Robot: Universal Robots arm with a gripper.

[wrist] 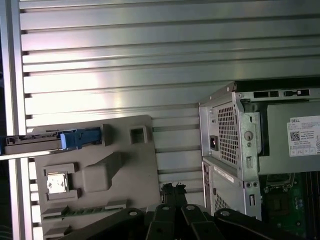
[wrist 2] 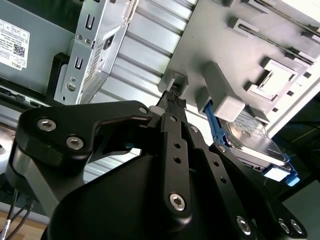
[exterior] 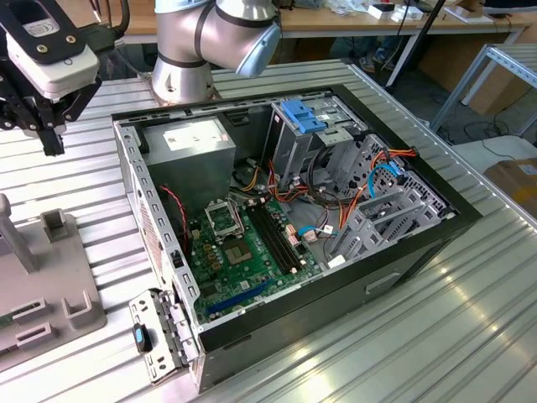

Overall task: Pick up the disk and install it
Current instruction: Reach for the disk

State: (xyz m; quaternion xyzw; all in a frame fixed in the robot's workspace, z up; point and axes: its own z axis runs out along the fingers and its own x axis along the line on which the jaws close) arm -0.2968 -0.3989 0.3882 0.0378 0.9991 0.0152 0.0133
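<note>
The disk (wrist: 35,142) stands on edge in a slot of the grey fixture plate (wrist: 125,165), its blue carrier frame (wrist: 80,138) at the end beside a small block. In the second wrist view the disk (wrist 2: 255,141) shows its metal face and blue edge behind a grey block. In the exterior view the disk (exterior: 12,231) is out of sight. My gripper (exterior: 52,141) hangs above and behind the plate, apart from the disk. Its fingertips (wrist 2: 172,97) are together with nothing between them, as the first wrist view's gripper (wrist: 172,189) also shows.
An open computer case (exterior: 403,269) lies on the ribbed metal table (exterior: 436,344), with motherboard, cables and a metal drive cage topped by a light blue latch (exterior: 302,113). The arm's base (exterior: 193,50) stands behind the case. A loose metal bracket (exterior: 159,332) lies at the case's near corner.
</note>
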